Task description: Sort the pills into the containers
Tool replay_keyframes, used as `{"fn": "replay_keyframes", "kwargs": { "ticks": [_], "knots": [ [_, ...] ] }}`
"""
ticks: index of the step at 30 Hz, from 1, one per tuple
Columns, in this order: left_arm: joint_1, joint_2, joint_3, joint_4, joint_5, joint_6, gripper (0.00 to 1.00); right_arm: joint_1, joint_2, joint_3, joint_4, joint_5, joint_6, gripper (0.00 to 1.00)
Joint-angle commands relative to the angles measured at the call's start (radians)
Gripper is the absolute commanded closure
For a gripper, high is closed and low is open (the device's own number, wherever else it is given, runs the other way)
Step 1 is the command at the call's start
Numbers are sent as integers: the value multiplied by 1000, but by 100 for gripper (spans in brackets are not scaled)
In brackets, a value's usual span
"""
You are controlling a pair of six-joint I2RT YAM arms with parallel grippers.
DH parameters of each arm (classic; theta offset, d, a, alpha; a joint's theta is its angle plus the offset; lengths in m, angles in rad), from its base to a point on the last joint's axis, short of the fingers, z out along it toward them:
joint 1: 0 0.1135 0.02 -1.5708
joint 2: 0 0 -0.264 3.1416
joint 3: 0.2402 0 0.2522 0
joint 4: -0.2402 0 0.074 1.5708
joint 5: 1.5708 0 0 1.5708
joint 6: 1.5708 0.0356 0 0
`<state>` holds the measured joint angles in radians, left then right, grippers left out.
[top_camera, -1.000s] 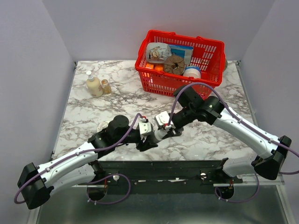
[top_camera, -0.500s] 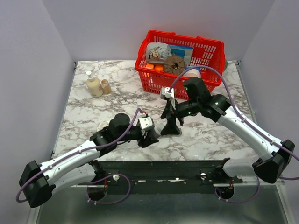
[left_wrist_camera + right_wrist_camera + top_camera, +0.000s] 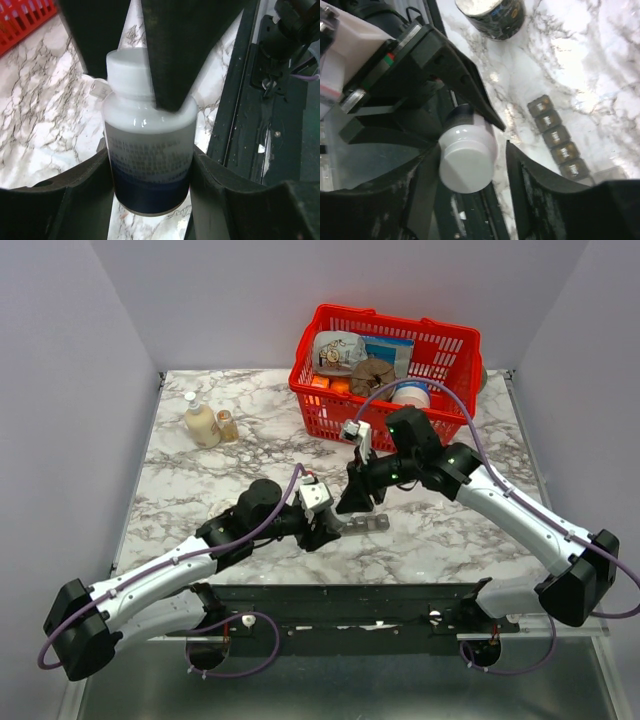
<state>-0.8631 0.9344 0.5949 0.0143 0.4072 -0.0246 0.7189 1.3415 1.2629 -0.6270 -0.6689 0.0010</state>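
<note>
The left gripper (image 3: pixel 321 530) is clamping a white pill bottle (image 3: pixel 148 145). The right gripper (image 3: pixel 470 159) is straddling its cap (image 3: pixel 466 162); I cannot tell whether it is gripping. The containers (image 3: pixel 368 524) are lying just right of them.

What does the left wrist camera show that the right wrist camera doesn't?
Only the left wrist view: the bottle seen side-on with its blue-banded label, and a corner of the red basket. Only the right wrist view: a round tin. Both: the white-capped bottle, the grey pill organizer and the marble table.
</note>
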Motion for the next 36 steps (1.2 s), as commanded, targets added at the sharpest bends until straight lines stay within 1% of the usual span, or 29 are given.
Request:
{"fn": "replay_keyframes", "kwargs": {
  "ticks": [1, 2, 3, 5, 6, 7, 8, 9, 10, 12, 13, 16, 20, 24, 31, 36],
  "knots": [
    [3, 1, 29, 16, -25, -6, 100, -1, 16, 22, -7, -26, -24, 65],
    [3, -2, 29, 13, -24, -5, 100, -1, 19, 32, -16, -38, -38, 71],
    [3, -3, 28, 10, -22, 0, 100, -1, 24, 39, -39, -76, -54, 79],
    [4, -9, 25, 1, -12, 12, 100, -1, 44, 84, -81, -150, -162, 85],
    [4, -17, 23, -4, 1, 17, 100, 1, 53, 104, -150, -194, -227, 90],
    [6, -22, 22, -5, 28, 20, 100, 2, 59, 122, -196, -295, -407, 91],
    [9, -25, 22, -13, 50, 44, 100, 4, 68, 145, -236, -329, -485, 91],
    [15, -28, 23, -13, 71, 51, 100, 7, 77, 156, -320, -360, -577, 92],
    [16, -29, 31, -13, 115, 55, 100, 11, 82, 167, -361, -403, -746, 93],
    [22, -29, 37, -53, 156, 60, 100, 22, 91, 193, -463, -425, -887, 93],
    [27, -26, 43, -59, 180, 63, 100, 25, 87, 199, -482, -422, -1001, 92],
    [32, -16, 45, -77, 237, 66, 100, 28, 64, 205, -498, -381, -1117, 93],
    [35, -9, 42, -83, 245, 65, 100, 28, 53, 231, -468, -304, -1145, 93],
    [38, -13, 33, -77, 242, 64, 100, 28, 44, 236, -451, -281, -1127, 93],
    [41, -5, 28, -82, 272, 72, 100, 22, 16, 240, -465, -307, -1133, 93],
    [44, -9, 25, -85, 269, 75, 100, -13, 38, 312, -494, -392, -1078, 94]
  ]
}}
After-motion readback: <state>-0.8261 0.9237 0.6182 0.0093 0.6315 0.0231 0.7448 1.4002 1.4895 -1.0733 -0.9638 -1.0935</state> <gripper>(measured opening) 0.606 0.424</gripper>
